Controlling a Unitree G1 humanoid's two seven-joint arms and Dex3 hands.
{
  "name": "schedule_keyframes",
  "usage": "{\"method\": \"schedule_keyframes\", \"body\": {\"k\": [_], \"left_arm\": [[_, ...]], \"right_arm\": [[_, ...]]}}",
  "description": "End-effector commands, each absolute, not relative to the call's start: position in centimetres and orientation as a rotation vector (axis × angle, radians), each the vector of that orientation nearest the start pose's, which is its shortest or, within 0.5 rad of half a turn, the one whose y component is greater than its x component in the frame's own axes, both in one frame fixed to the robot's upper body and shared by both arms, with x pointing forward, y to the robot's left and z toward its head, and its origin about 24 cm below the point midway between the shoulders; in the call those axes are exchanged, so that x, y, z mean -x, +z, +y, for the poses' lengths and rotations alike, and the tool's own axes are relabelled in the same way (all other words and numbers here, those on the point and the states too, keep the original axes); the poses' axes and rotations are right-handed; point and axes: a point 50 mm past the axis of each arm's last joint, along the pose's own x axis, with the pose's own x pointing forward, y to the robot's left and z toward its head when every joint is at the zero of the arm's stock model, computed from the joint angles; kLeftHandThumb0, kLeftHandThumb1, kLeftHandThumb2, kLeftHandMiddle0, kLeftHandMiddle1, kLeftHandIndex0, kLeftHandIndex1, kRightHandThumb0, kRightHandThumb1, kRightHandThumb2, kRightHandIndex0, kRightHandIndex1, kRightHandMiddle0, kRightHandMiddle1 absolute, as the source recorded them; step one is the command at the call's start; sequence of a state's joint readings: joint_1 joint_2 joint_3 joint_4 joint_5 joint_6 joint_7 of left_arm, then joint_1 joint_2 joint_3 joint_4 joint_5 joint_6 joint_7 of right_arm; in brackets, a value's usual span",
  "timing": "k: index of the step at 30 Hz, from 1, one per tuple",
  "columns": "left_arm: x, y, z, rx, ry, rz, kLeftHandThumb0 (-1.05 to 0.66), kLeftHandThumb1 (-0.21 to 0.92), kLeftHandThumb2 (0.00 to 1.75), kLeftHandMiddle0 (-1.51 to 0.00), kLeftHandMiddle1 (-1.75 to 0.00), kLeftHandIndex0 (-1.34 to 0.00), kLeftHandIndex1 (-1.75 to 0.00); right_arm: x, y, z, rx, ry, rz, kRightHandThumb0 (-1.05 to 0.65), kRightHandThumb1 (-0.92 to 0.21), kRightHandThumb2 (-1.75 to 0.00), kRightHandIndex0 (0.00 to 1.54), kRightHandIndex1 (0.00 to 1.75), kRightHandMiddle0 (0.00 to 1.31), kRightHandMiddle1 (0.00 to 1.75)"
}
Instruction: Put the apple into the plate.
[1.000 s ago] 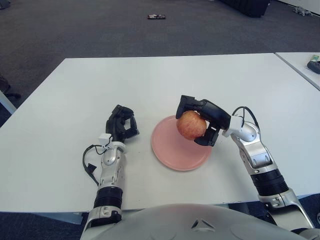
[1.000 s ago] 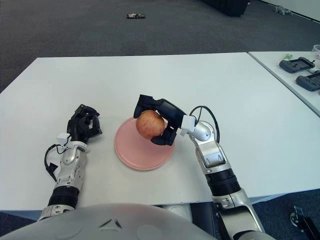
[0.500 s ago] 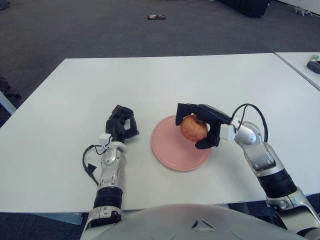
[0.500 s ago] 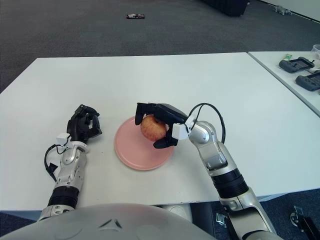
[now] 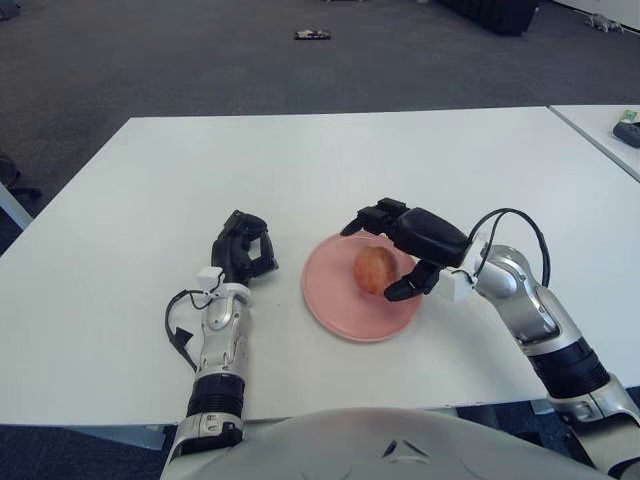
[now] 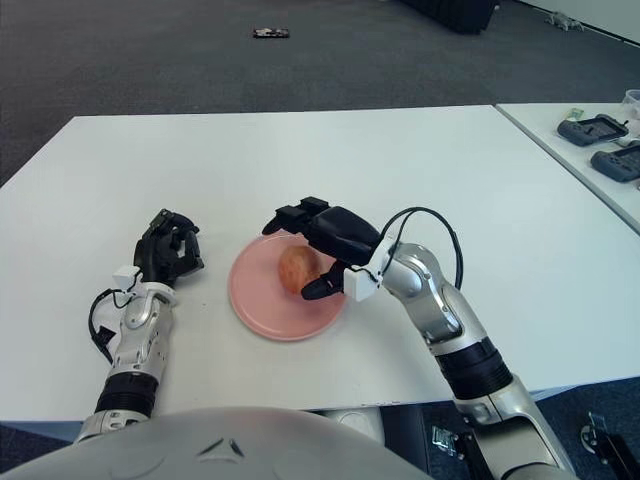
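The right hand [image 5: 395,250] hovers over the round pink plate [image 5: 335,305], fingers spread and holding nothing; the reddish-yellow apple [image 5: 373,269] sits on the plate, just right of its middle. The withdrawal should go up and away, clear of the fruit. The apple is near-round, with no clear long axis. The left hand [image 5: 243,250] shows curled, left of the plate on the white surface [image 5: 150,180].

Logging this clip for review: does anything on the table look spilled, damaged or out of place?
Nothing stands out. The apple sits on the pink plate, and the right hand is spread open over it. The left hand shows left of the plate, fingers curled. No spill or damage is visible on the white table.
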State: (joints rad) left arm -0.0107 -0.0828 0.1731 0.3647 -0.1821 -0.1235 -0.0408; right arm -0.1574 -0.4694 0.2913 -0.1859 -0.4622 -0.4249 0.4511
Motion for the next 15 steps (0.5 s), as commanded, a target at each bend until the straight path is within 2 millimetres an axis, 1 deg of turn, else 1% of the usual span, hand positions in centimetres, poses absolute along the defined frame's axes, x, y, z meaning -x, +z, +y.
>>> {"method": "schedule_keyframes", "body": {"k": [1, 7, 15], "left_arm": [[-22.39, -5.01, 16.59, 0.297, 0.182, 0.332, -0.52, 0.23, 1.44, -1.18, -1.75, -0.69, -1.75], [-22.38, -4.98, 16.63, 0.296, 0.181, 0.325, -0.52, 0.23, 1.44, -1.18, -1.75, -0.69, -1.75], [-22.34, -4.98, 16.67, 0.297, 0.182, 0.325, -0.52, 0.23, 1.43, -1.17, -1.75, -0.68, -1.75]], "right_arm": [[-23.83, 11.07, -10.85, 1.03, 0.86, -0.549, -0.86, -0.62, -0.83, 0.0, 0.01, 0.0, 0.04], [-23.68, 10.99, -10.83, 1.004, 0.855, -0.541, -0.84, -0.6, -0.78, 0.0, 0.0, 0.0, 0.0], [-23.65, 10.86, -10.84, 0.992, 0.858, -0.52, -0.83, -0.57, -0.78, 0.0, 0.0, 0.0, 0.0]]}}
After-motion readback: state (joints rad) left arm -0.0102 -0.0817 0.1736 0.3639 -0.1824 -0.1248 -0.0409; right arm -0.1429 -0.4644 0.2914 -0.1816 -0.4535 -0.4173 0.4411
